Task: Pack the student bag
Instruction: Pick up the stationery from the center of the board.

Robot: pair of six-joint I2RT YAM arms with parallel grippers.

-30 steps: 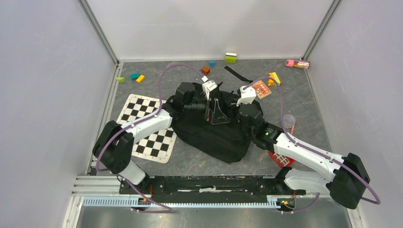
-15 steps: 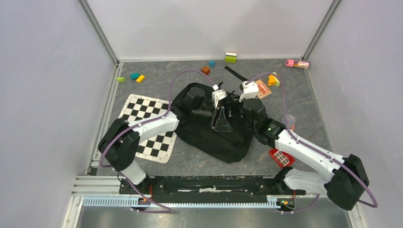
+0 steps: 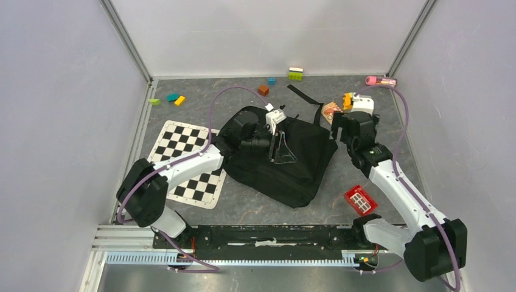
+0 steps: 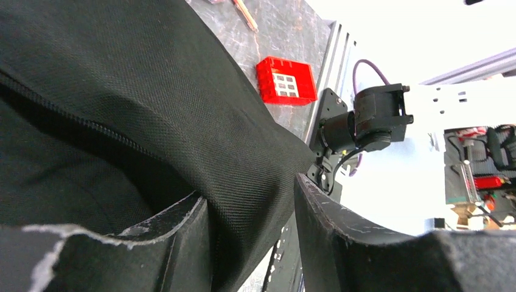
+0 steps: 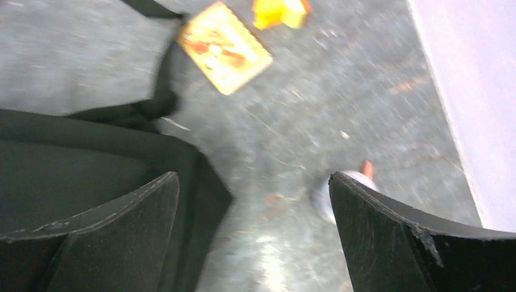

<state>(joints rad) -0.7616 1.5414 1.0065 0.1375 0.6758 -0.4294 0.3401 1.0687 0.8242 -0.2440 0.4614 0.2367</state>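
The student bag (image 3: 298, 173) lies slumped in the middle of the floor, black and soft. My left gripper (image 3: 281, 149) sits over its upper middle, closing on a fold of its woven fabric. In the left wrist view that fold (image 4: 182, 109) fills the space between the fingers of the left gripper (image 4: 249, 188). My right gripper (image 3: 338, 129) hangs past the bag's right edge, open and empty. In the right wrist view the right gripper (image 5: 252, 176) has bare floor between its fingers, with the bag (image 5: 73, 164) to its left.
A chessboard mat (image 3: 182, 161) lies left of the bag. A red brick (image 3: 360, 199) sits near right. An orange card (image 5: 224, 47) and yellow block (image 5: 278, 12) lie behind the right gripper, a clear cup (image 5: 322, 198) by its right finger. Small blocks (image 3: 296, 73) line the back wall.
My right gripper opened, let go of the bag and swung right and back. My left gripper began closing on the bag's fabric. The bag's right side has dropped flat.
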